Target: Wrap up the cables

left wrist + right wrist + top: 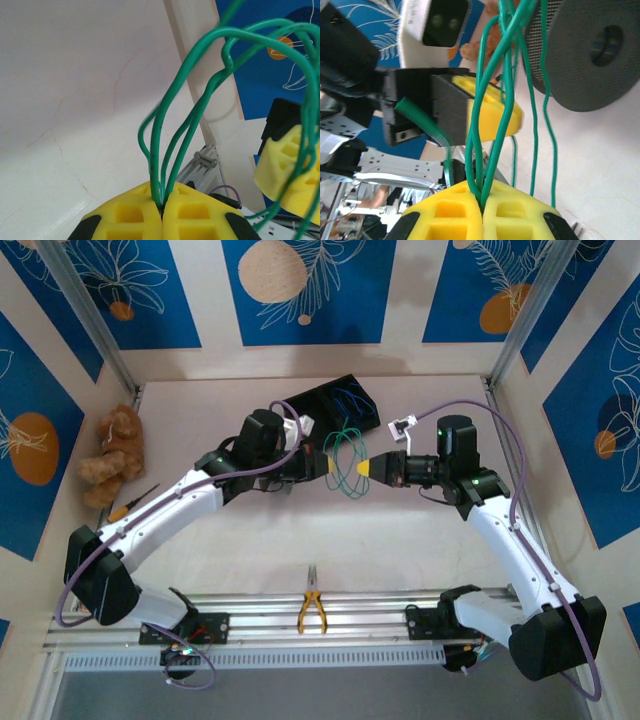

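We count two arms over the pale desk (pixel 300 540), each with a white shell and black joints, and each ends in one pincer with two yellow pads that look like foam, blocky and moulded with rectangular hollows. The left pincer (pixel 162 210) is closed tight, its pads meeting in a thin seam, and at least three thin strands of the green cables (pixel 506 75) run down into that seam and are nipped there. The right pincer (pixel 482 202) is closed just the same on the other side of the same bundle, with several green strands pinched between its pads and two more hanging loose just beside them. The green cables are smooth, glossy and round in section, and they bend in loose arches and loops. In the top view they hang as an open coil between the two pincers, which face each other above the middle of the desk. Behind them, at the far side of the desk, lies one black tray-like thing (pixel 320 400) with a few thin blue strands (pixel 350 397) curling across it. From the right wrist we see one round dark disc (pixel 580 55) with a fine mesh face and a hole at its centre. One fuzzy brown teddy bear (pixel 112 452) sits at the left wall, and one pair of pliers (pixel 312 610) with yellow handles lies on the metal rail at the near edge
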